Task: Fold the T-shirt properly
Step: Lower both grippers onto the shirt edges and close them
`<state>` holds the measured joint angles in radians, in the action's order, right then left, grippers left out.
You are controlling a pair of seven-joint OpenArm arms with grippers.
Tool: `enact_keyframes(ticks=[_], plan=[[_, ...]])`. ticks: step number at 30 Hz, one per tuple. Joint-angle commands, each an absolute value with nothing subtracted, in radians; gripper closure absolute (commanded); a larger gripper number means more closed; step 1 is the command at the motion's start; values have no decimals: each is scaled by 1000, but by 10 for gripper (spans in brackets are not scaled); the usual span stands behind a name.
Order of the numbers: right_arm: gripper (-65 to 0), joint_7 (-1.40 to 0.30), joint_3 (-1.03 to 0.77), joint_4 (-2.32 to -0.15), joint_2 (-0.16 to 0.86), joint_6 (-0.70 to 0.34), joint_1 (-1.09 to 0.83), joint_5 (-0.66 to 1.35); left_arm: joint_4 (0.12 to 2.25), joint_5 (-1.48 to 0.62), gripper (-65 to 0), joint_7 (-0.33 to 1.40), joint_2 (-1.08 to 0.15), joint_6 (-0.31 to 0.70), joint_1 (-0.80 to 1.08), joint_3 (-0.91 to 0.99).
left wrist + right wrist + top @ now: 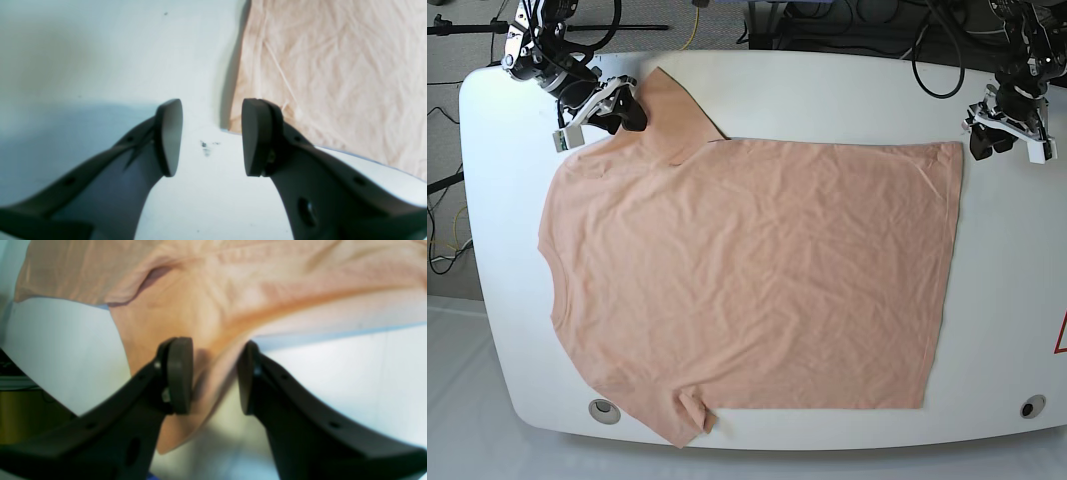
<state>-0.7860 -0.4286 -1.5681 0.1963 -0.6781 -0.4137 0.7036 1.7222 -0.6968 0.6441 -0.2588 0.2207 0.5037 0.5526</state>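
Note:
The peach T-shirt lies spread flat and lightly wrinkled on the white table, neck to the left, hem to the right. My right gripper is at the far sleeve at top left. In the right wrist view its jaws stand apart, and the sleeve runs down between the fingers. My left gripper hovers just beyond the hem's far right corner. In the left wrist view it is open over bare table, with the shirt's corner beside its right finger.
Two round holes sit near the table's front edge. Cables and stands crowd the floor behind the table. A small dark smudge marks the table between the left fingers. The near sleeve reaches the front edge.

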Motion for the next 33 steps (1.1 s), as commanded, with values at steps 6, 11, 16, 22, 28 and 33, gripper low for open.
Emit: enact_keyframes(ticks=[6,11,16,22,28,33], plan=[[-220,-837,-470,-1580,200,-660,-421,619,1746,-692,-272,663,-269,221,496,560],[-222,-831,-491,-1586,199,-663,-415,623,1750,-693,-271,667,-270,222,495,561],[-224,-824,-504,-1580,199,-673,-405,602,1745,-695,-269,658,-274,217,506,559],[-225,-817,-498,-1578,200,-674,-414,608,1736,-694,-275,673,-273,214,501,557],[-227,-809,-492,-1577,199,-676,-427,619,1713,-697,-295,711,-271,210,491,555],[-228,-802,-474,-1581,197,-677,-439,629,1708,-694,-290,701,-273,216,489,556]])
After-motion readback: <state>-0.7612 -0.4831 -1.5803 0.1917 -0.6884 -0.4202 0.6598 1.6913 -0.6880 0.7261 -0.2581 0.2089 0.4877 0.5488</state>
